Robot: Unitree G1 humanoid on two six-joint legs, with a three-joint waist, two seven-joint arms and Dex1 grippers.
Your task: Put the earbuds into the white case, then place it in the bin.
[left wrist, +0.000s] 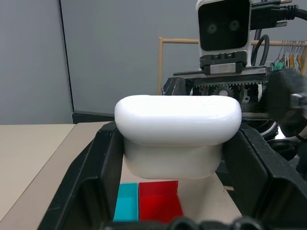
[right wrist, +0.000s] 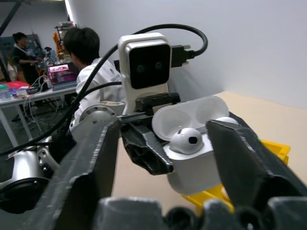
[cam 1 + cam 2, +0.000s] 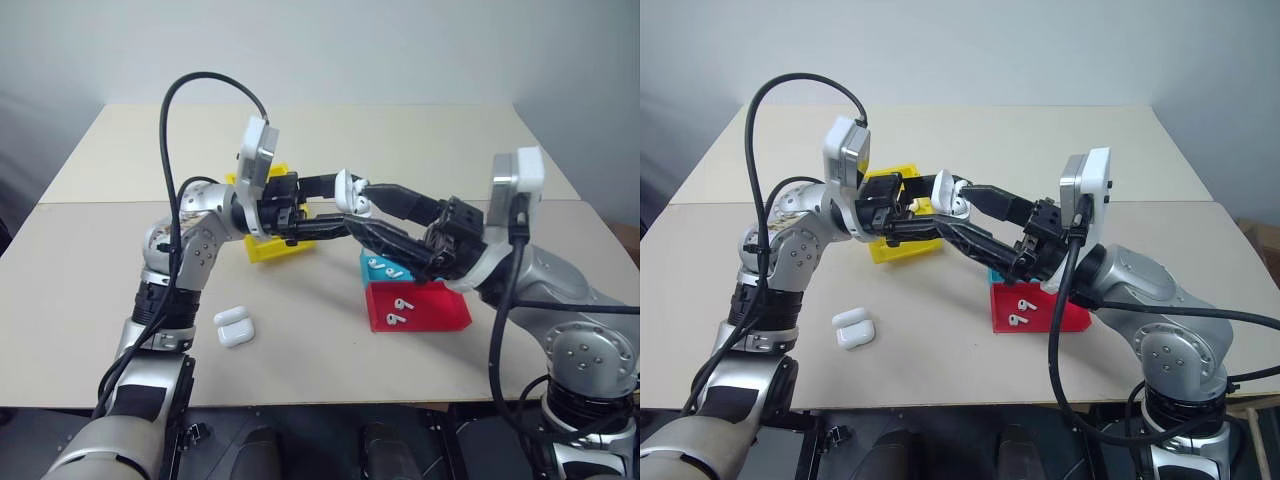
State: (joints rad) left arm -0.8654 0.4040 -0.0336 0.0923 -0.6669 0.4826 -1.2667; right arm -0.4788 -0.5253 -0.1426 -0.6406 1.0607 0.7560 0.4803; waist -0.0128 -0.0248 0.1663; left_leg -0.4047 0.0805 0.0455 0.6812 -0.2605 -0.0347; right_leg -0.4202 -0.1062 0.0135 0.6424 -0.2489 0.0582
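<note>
Left gripper (image 3: 335,205): clamped on the white case (image 3: 352,192), held aloft over mid-counter with the hinged lid raised, evidently presented steady so the other arm can load it. Right gripper (image 2: 165,143): fingers spread wide on either side of the case, holding nothing; two earbuds sit in the open case, not visibly pushed fully home, so the loading step looks part done. Spare case (image 3: 234,326): open, lying flat toward the counter's (image 3: 120,160) near edge, left of centre, well apart from both grippers. Red tray (image 3: 440,312): toward the near edge, right of centre, holding loose earbuds (image 3: 400,311), the likely supply for loading. Blue tray (image 3: 372,267): touching the red tray's far side, partly hidden by the right arm, with more small white earbuds inside. Bin (image 3: 272,246): yellow, mid-counter, behind the left gripper, near enough for a short drop once the case is shut. Contents of the bin: cannot tell.
</note>
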